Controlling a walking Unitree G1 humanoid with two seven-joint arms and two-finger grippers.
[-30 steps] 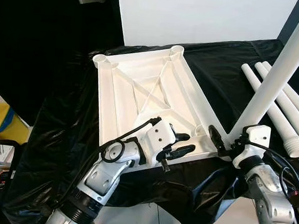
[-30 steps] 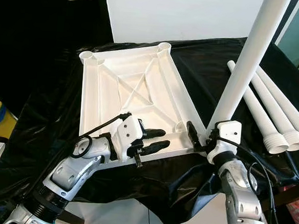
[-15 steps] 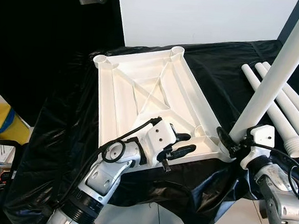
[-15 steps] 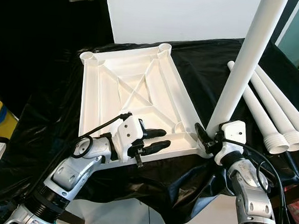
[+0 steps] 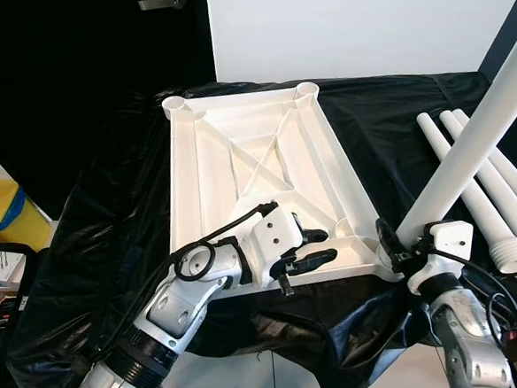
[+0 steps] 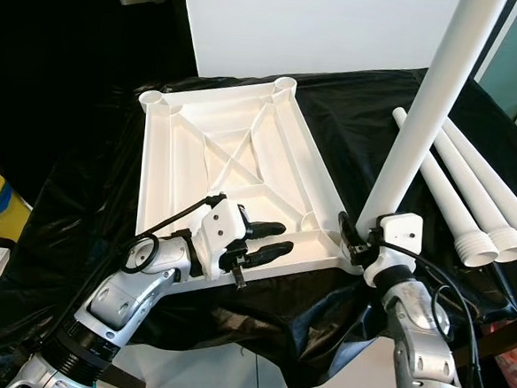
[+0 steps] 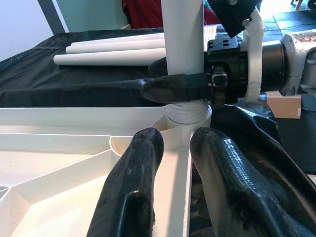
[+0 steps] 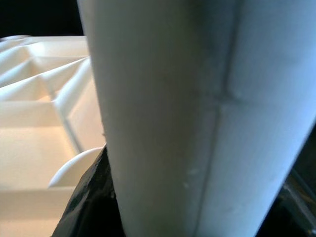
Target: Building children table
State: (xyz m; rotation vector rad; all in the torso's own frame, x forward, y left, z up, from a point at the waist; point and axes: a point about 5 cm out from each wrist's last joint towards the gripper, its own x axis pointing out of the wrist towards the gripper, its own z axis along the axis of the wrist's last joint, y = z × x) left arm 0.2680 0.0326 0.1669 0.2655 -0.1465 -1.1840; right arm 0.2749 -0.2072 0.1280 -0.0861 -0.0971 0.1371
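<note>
Left wrist view: right gripper (image 7: 190, 84) clamped round the leg (image 7: 182, 44) — now shifted onto the tabletop's (image 5: 243, 157) near corner socket (image 7: 187, 116); left gripper (image 5: 312, 251) hovers above the rim, fingers slightly parted.

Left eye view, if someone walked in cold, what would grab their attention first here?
Most striking is the tall white table leg standing at the near right corner of the upturned white tabletop, gripped low down by the right gripper. The left gripper hovers above the tabletop's near edge. Three more legs lie on the black cloth to the right.
</note>
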